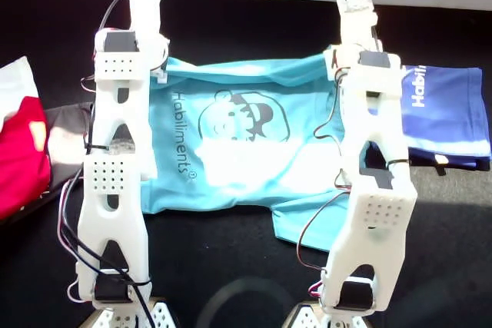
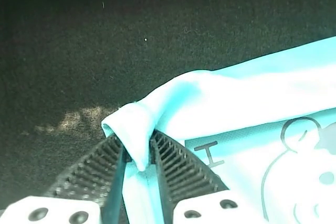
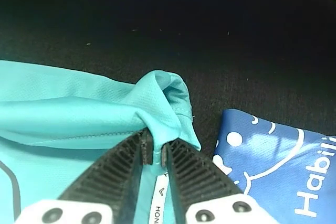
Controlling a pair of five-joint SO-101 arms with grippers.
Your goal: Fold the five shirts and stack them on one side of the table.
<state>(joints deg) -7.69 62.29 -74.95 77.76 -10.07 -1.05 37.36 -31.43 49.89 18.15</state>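
The left gripper [image 2: 137,148] is pinching a bunched fold of the light blue shirt [image 2: 252,103]. Its two ribbed fingers [image 2: 181,163] are pressing together on the cloth, which is puckering up into a small hump between them. The right gripper [image 3: 154,142] is doing the same, its jaws clamping a gathered fold of that shirt's edge. A small white label [image 3: 160,198] is lying between its fingers.

Both pinches are sitting on the shirt's far edge, one near each far corner. The left arm [image 1: 115,151] and right arm [image 1: 377,159] are stretching out over the shirt's two sides. The shirt is lying spread in the middle of the black table [image 1: 231,5], with its cartoon print [image 1: 242,117] facing up and its near edge resting flat.

Just beside the right gripper, a dark blue shirt [image 3: 273,161] is lying folded on the table's right side. On the left side, a red shirt [image 1: 19,151], a white shirt [image 1: 15,82] and a grey shirt [image 1: 65,124] are lying heaped together.
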